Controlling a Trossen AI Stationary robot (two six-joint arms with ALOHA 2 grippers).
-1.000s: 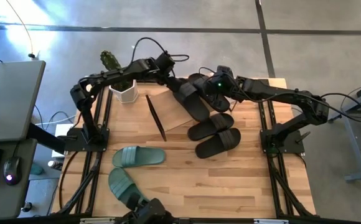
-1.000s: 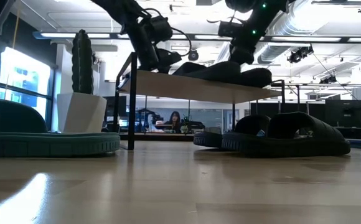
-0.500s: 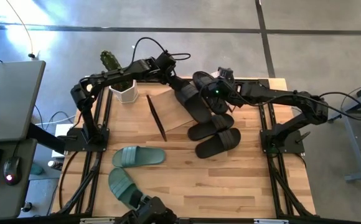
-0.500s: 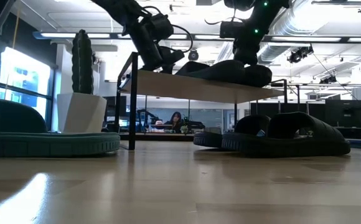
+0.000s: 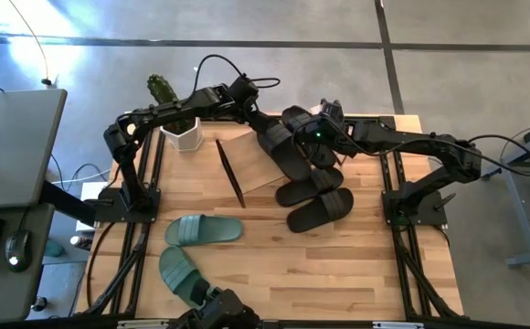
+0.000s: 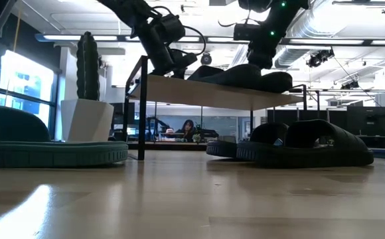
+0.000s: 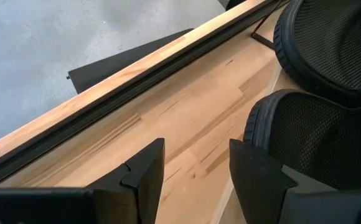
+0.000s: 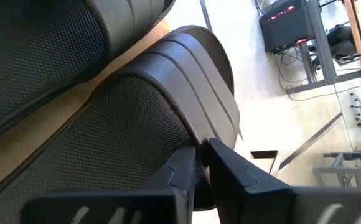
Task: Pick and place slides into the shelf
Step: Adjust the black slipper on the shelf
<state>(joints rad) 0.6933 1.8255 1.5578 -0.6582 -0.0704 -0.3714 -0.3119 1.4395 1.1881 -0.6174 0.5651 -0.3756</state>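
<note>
Wooden counter (image 5: 338, 265) is carrying the shelf (image 5: 247, 151), where the second black slide (image 5: 303, 128) now lies beside the first; the right gripper (image 5: 324, 137) seems to be easing off its strap, while the left gripper (image 5: 251, 114) is hovering, fingers apart.

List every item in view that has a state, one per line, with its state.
Shelf: upright on the table, two black slides on its top board.
Black slides on shelf: side by side, lying flat.
Black slides on table: two, lying beside the shelf, not yet placed.
Green slides: two, lying on the table, not yet placed.
Left gripper: open, empty, over the shelf's top board.
Right gripper: nearly shut on a shelf slide's strap.
Cactus pot: upright.
</note>
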